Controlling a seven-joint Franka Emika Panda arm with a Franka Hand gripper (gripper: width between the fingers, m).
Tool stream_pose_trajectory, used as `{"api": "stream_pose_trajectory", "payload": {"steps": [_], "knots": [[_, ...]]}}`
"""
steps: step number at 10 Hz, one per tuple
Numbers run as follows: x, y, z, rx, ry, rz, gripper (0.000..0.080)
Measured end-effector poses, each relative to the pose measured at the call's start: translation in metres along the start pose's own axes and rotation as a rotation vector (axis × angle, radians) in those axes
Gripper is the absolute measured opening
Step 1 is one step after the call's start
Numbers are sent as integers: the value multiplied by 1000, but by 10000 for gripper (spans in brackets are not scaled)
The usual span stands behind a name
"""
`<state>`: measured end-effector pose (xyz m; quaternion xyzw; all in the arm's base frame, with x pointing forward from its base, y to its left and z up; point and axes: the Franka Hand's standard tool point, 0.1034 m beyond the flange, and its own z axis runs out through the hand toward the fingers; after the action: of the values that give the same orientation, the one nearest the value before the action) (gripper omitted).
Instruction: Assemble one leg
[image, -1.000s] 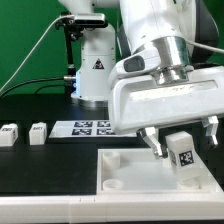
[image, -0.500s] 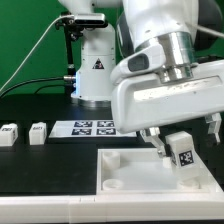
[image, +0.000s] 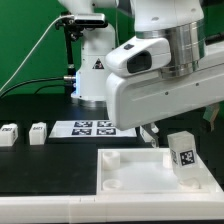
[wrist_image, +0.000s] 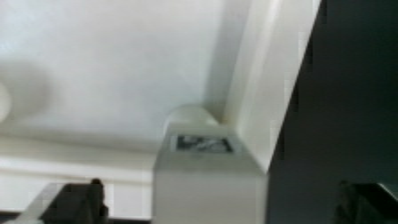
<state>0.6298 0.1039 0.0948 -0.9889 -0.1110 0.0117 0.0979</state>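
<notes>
Fingers (wrist_image: 79, 198) stand wide apart, their dark tips on either side of the leg (image: 182, 155) with a clear gap on each side, so the gripper (wrist_image: 222, 200) holds nothing. The leg stands roughly upright below and between the fingers, on a corner of the white recessed panel (image: 125, 178), with its marker tag (image: 184, 156) facing the exterior camera. A rounded corner socket (wrist_image: 196, 114) shows just beyond the leg's top in the wrist view, but whether the leg's foot is fully seated in a socket cannot be told from here. The step in hand looks like a fresh grasp to turn the leg home. To do it well, keep the leg centred between the fingers so that both pads meet flat faces together. A one-sided touch would likely tip so small a block. Come down far enough to grip below the top edge, close gently, and turn about the leg's own axis with light downward pressure. Two spare legs (image: 24, 133) lie well apart from the fingers, to the left of the marker board (image: 92, 127), and need no attention.
</notes>
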Motion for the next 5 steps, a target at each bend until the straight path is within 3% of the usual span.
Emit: {"api": "stream_pose_trajectory", "payload": {"steps": [5], "knots": [[-1, -1, 2, -1, -1, 92, 649]]}}
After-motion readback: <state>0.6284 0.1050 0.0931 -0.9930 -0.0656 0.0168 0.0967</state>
